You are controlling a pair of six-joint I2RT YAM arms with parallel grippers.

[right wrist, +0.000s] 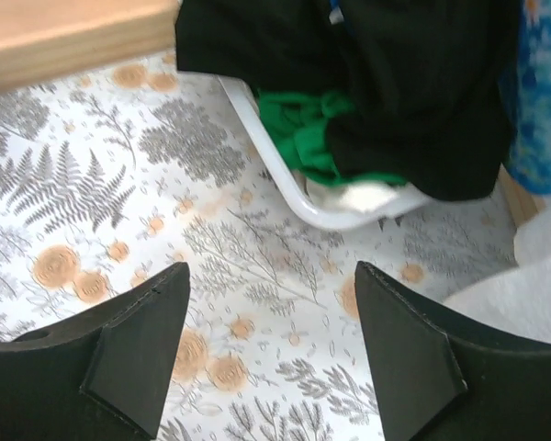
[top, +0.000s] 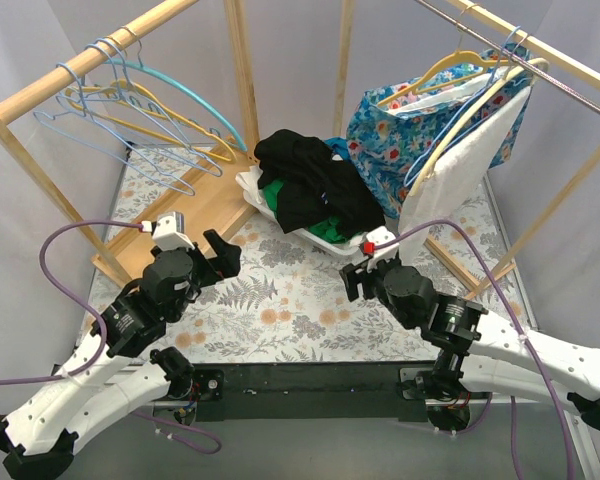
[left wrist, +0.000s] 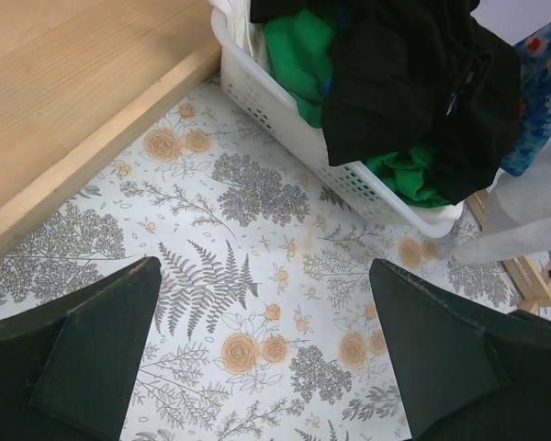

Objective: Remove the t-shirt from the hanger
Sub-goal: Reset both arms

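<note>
**White t-shirt on hanger, right rail; both claws apart, empty.**

Top view: white t-shirt (top: 465, 170) hangs from a pale hanger (top: 477, 103) on the right rail (top: 565, 63), long axis downward, hem toward the fern-print bench (top: 280, 300), beside a floral garment (top: 390, 125). Left claw (top: 223, 255) and right claw (top: 354, 280) are well above the bench, well short of the t-shirt.
Left wrist: left claw (left wrist: 264, 268) is spread wide, with the white basket (left wrist: 285, 115) ahead and the t-shirt hem at the right edge.
Right wrist: right claw (right wrist: 271, 273) is parted and holds nothing; the t-shirt hem is at lower right.
</note>
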